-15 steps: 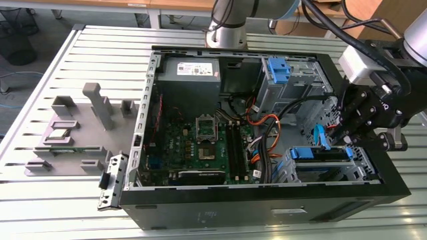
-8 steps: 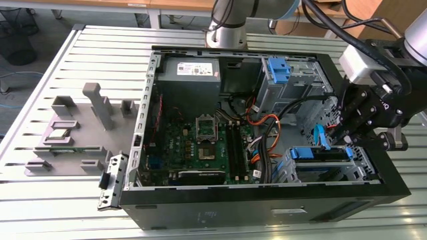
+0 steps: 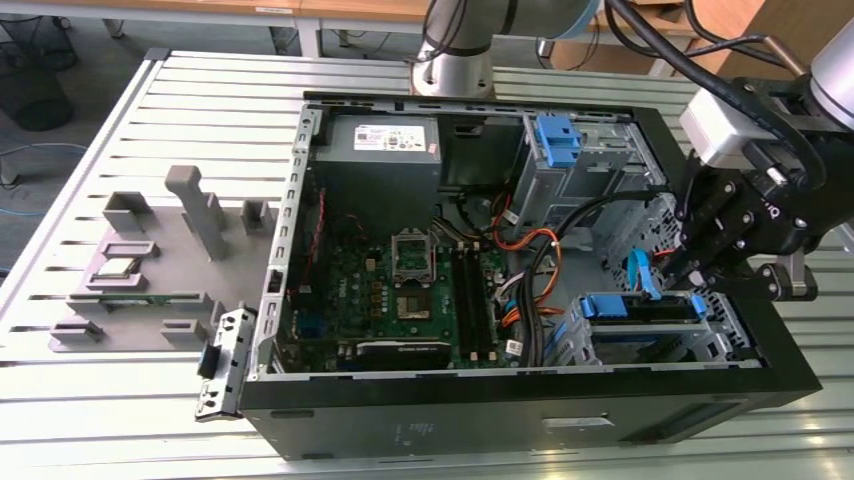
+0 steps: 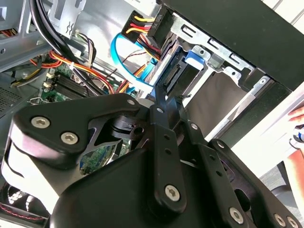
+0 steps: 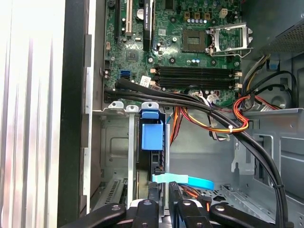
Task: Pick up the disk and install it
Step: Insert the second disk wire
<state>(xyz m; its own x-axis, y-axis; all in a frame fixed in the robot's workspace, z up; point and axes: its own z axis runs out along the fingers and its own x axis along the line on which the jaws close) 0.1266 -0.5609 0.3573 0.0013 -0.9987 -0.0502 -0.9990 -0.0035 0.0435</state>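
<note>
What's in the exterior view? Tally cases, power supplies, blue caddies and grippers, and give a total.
Case: 1
Power supply: 1
Blue caddies: 2, one in the far bay, one in the near bay under the gripper
Gripper: 1
Total: 5

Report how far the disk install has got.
Done: the disk is off the table and stands edge-up in a slot of the drive cage, its blue caddy showing.
In hand: the tool is right above the disk, at the cage.
Left: I cannot tell whether the disk is fully seated; no cable visibly plugs into it.
</note>
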